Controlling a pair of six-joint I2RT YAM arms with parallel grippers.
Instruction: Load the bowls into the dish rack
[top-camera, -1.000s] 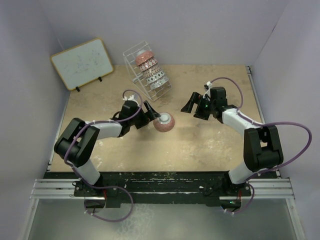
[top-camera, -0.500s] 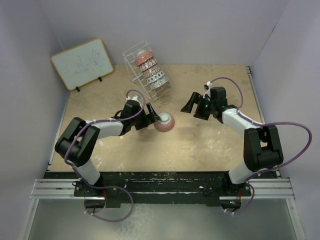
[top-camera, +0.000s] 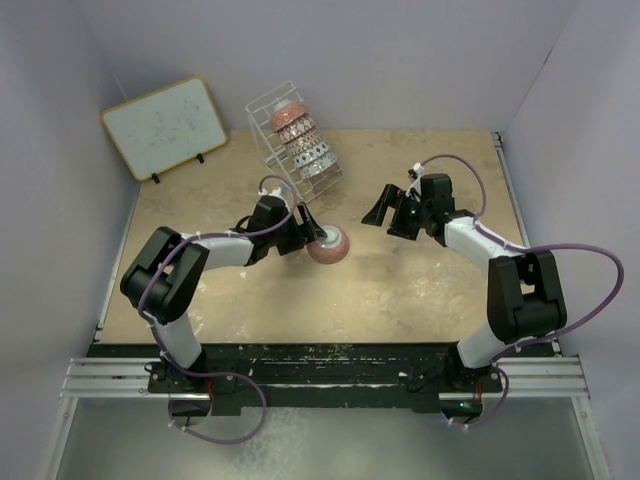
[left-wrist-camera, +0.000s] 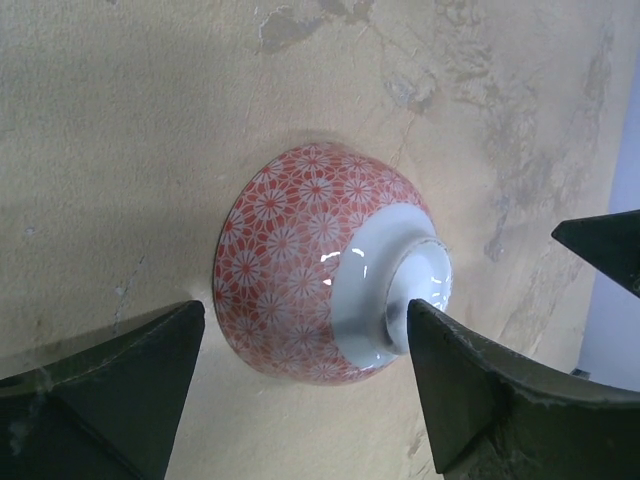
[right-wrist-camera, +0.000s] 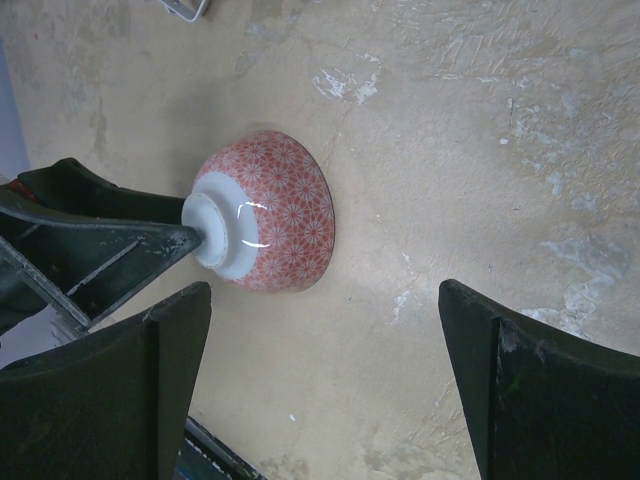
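bowl (left-wrist-camera: 300, 230) sits upside down between the spread-open left pincer (left-wrist-camera: 305, 312).

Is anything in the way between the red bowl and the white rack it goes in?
No, nothing visible. Only bare table lies between the red bowl and the dish rack; the left pincer straddles the bowl from the side.

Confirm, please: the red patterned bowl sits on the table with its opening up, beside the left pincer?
No. The red patterned bowl sits on the table upside down, white foot up, beside the left pincer. The left wrist view shows it.
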